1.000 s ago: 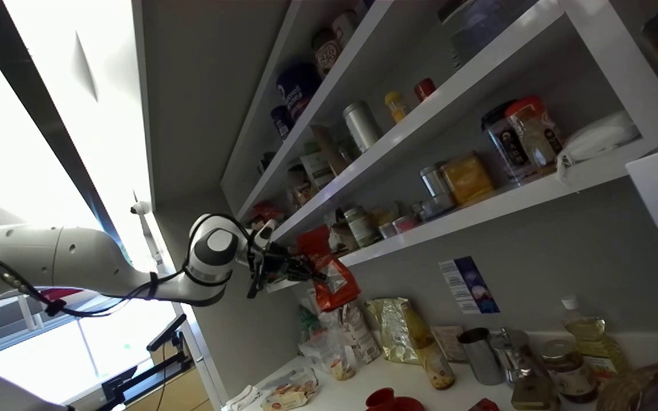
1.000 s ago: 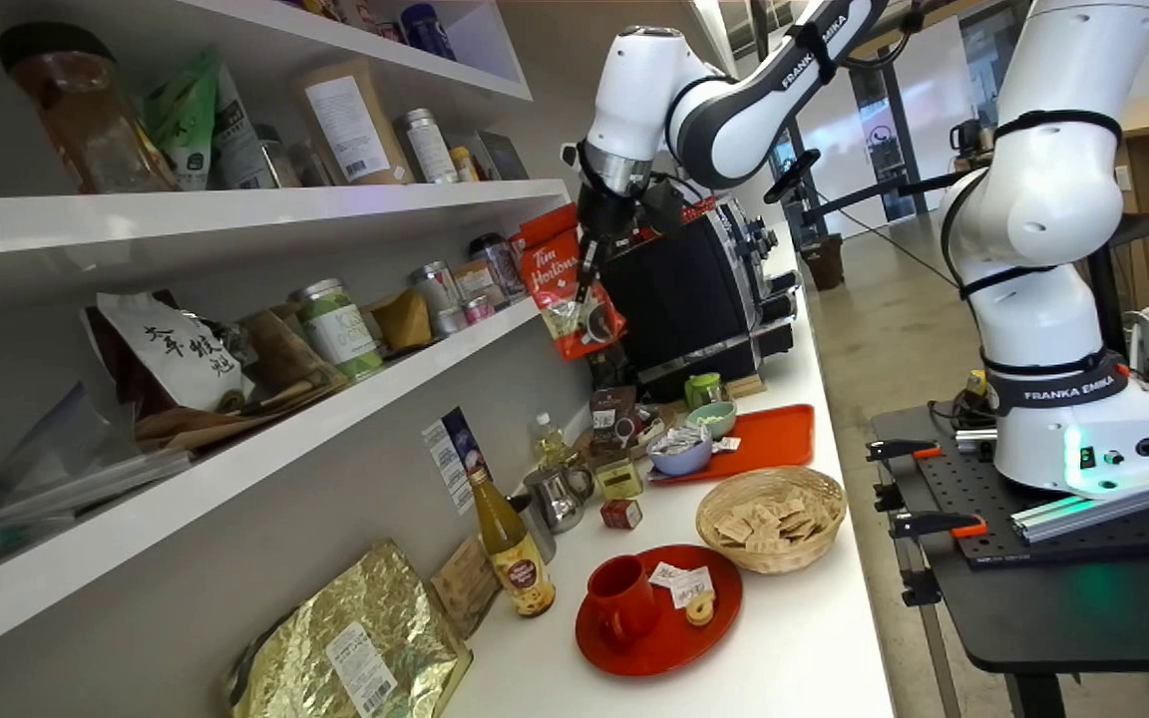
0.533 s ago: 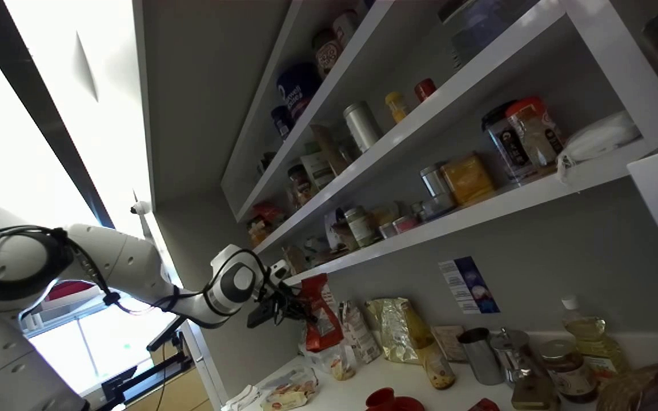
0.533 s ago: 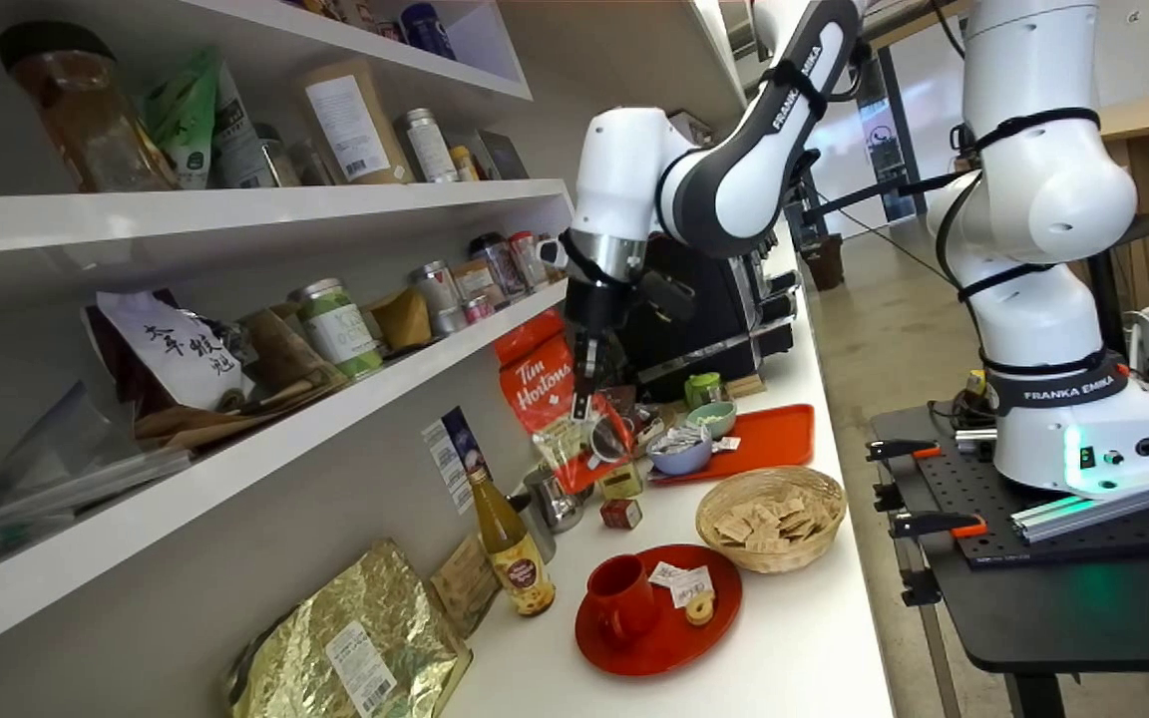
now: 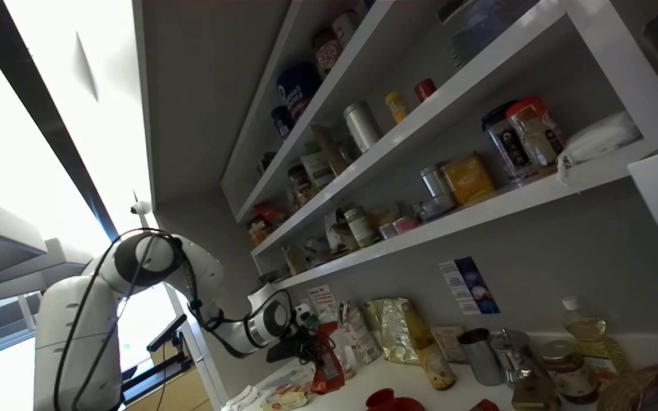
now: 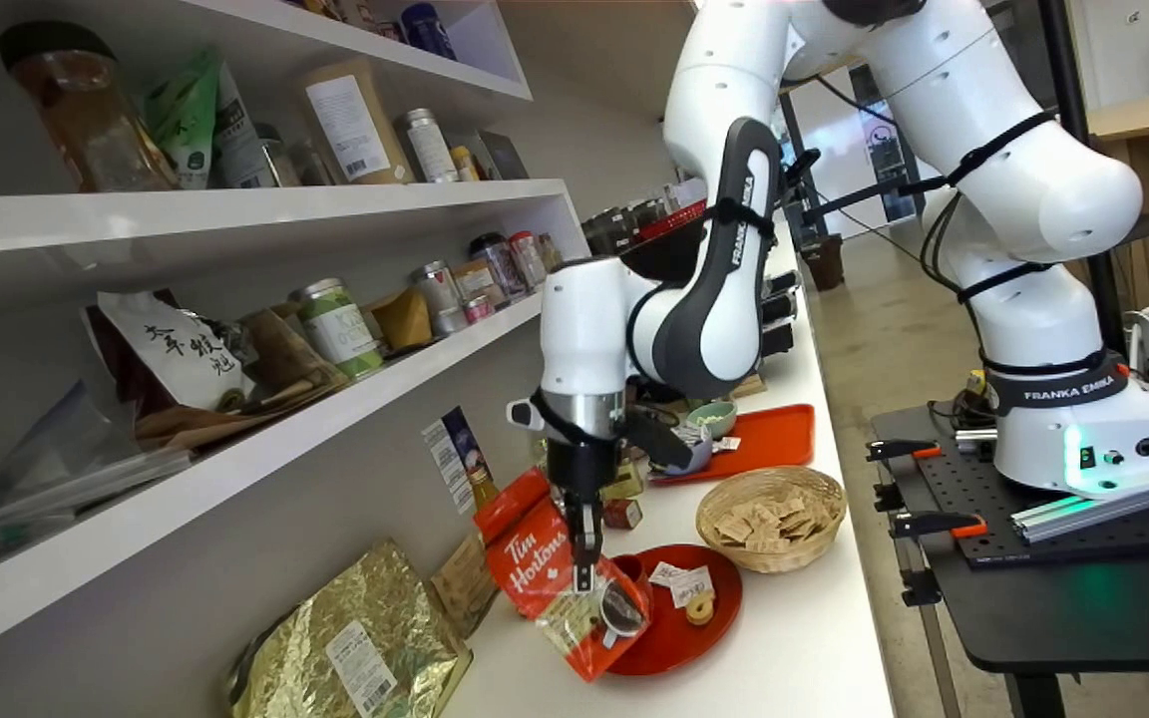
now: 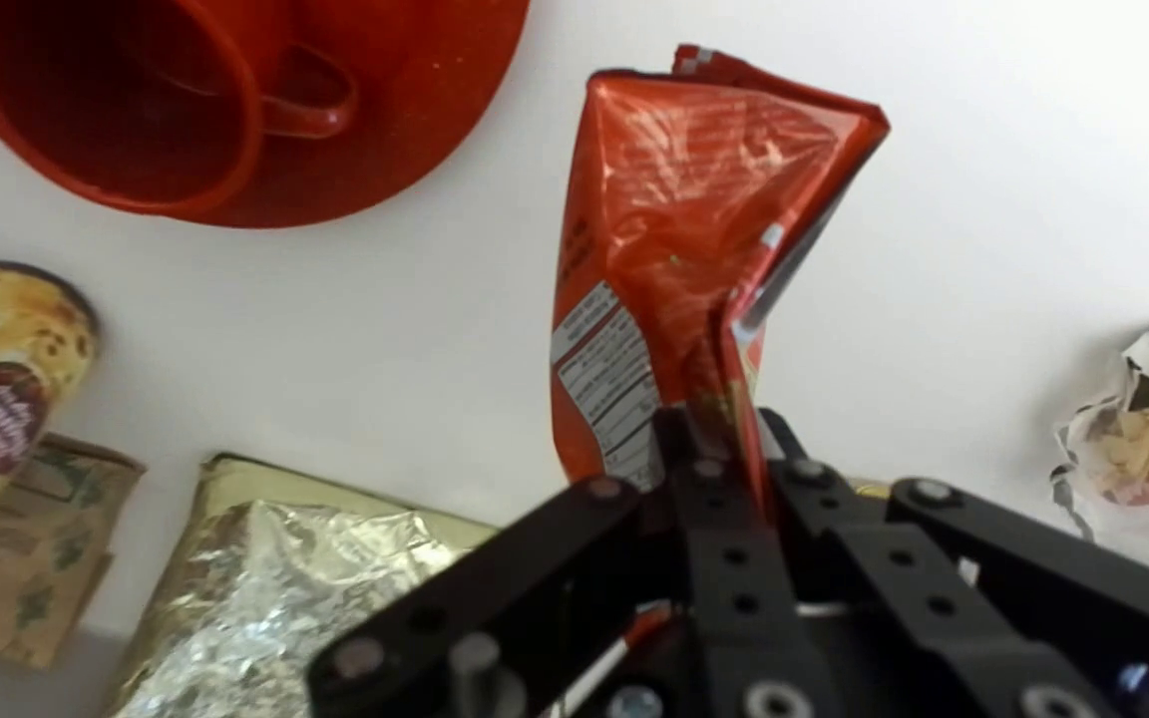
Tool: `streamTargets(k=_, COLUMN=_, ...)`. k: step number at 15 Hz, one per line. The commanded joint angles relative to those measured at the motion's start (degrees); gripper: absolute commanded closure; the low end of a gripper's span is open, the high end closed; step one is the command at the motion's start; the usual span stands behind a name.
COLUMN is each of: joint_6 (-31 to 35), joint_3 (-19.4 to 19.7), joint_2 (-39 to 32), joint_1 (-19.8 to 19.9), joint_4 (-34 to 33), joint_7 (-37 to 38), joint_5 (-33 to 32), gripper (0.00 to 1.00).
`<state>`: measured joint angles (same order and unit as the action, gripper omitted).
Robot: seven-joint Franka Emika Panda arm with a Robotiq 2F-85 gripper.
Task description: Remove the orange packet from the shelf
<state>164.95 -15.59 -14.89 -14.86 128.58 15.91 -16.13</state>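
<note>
Partly, the gripper [image 7: 727, 431] hides the orange packet [image 7: 679, 209] it pinches.

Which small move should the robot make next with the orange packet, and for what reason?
I would probably lower the end effector slightly, to set the packet on the worktop. It grips the packet, already off the shelf; the wrist view shows bare worktop beside the packet and the plate off to one side. Whether packet and worktop touch is unclear.
</note>
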Motion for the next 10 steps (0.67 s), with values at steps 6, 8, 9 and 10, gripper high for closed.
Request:
streamTargets(k=6, joint_6=3.78, joint_3=14.12, joint_2=-23.73, joint_1=-16.87, joint_4=-21.87, joint_7=7.32, joint_5=-7.86, gripper=0.98)
streamTargets(k=8, joint_6=6.73, joint_3=18.29, joint_2=-24.56, joint_1=-20.53, joint_4=-22.35, joint_7=8.56, joint_5=-6.81, gripper=0.98)
streamTargets(k=9, joint_6=7.89, joint_3=19.72, joint_2=-24.60, joint_1=-21.79, joint_4=-22.13, joint_7=8.33, joint_5=-5.83, gripper=0.98)
streamTargets(k=10, joint_6=9.37, joint_3=21.94, joint_2=-24.41, joint_1=-23.84, joint_4=-21.58, joint_7=8.84, joint_5=-5.05, gripper=0.98)
